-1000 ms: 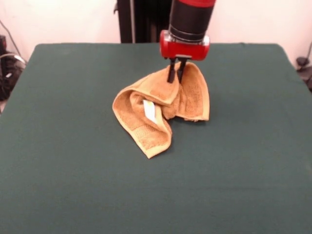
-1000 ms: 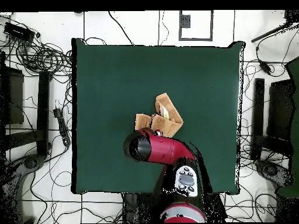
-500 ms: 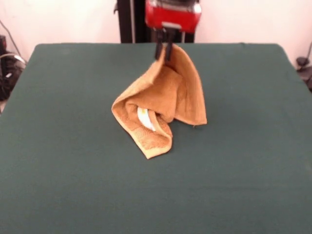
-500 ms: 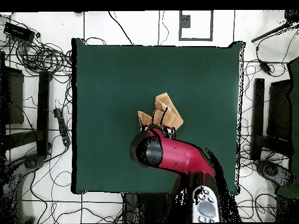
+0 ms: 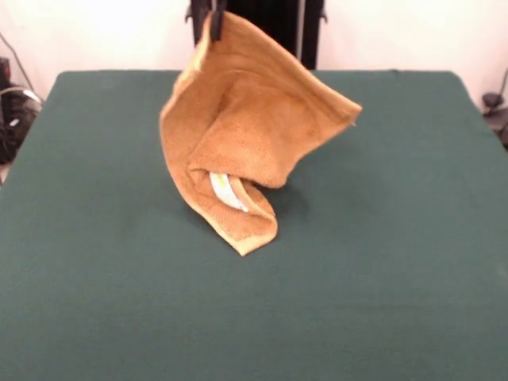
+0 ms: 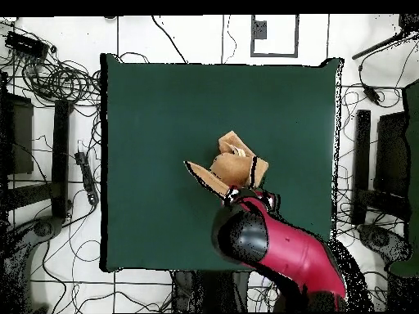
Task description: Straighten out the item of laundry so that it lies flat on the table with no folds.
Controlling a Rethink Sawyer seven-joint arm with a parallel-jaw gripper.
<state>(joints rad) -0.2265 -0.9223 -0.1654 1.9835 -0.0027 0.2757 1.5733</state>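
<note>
at the top edge of the front view my gripper (image 5: pixel 215 22) pinches the towel (image 5: pixel 246 135) by one corner; its lower fold rests on the table (image 5: pixel 397 278).

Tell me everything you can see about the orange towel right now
The towel is orange-tan terry cloth with hemmed edges and a white tag showing inside a fold. It hangs lifted by its top corner, pinched by the gripper at the picture's top. It is draped and folded, one corner sticking out sideways, its lowest corner resting on the green table.
</note>
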